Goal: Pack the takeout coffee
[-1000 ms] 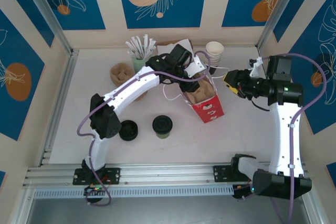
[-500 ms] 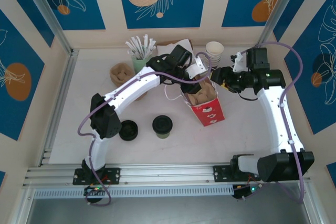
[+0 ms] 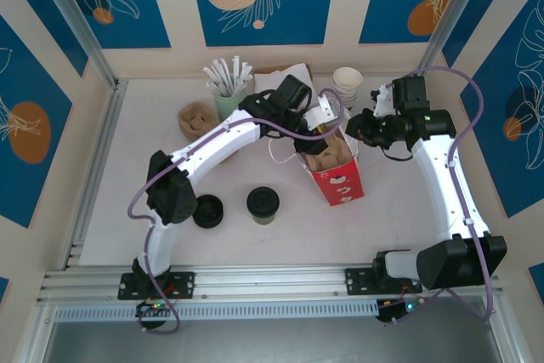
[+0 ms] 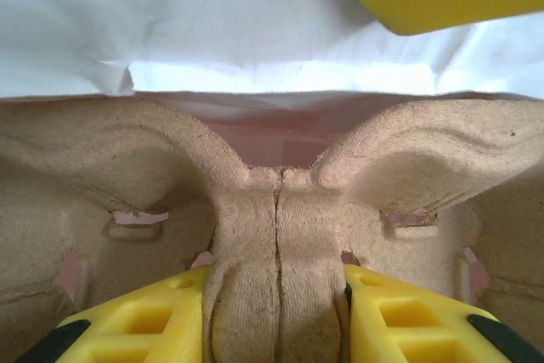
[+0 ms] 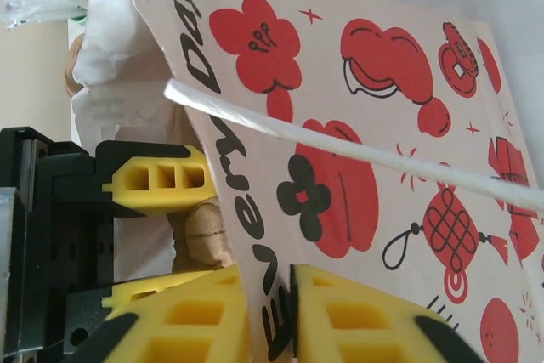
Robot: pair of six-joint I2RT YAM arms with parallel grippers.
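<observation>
Bag [image 3: 338, 172]: standing on the counter [image 3: 127, 155] between the two arms, mouth open, with its red-and-white printed side facing the right wrist camera.
Carrier [image 4: 280, 210]: sitting inside the bag, its brown pulp ridge rising in the middle between two cup wells.
Left gripper [image 4: 279, 316]: reaching into the bag's mouth and loosening its yellow fingers around the carrier's middle ridge, with nothing but pulp between the jaws.
Right gripper [image 5: 270, 316]: closing on the bag's wall near the rim, one finger on the white inside and one on the printed outside. The jaws are nearly together, with only the paper between them.
Handle [image 5: 357, 155]: running as a white strip across the bag's printed side, above the right gripper.
Coffee [image 3: 263, 204]: standing upright on the counter with its black lid on. It is sitting left of the bag toward the near edge, well apart from both grippers.
Lids [image 3: 208, 211]: sitting in a low black stack near the coffee, on its left.
Cups [image 3: 347, 84]: standing stacked at the far side of the counter, near the right gripper.
</observation>
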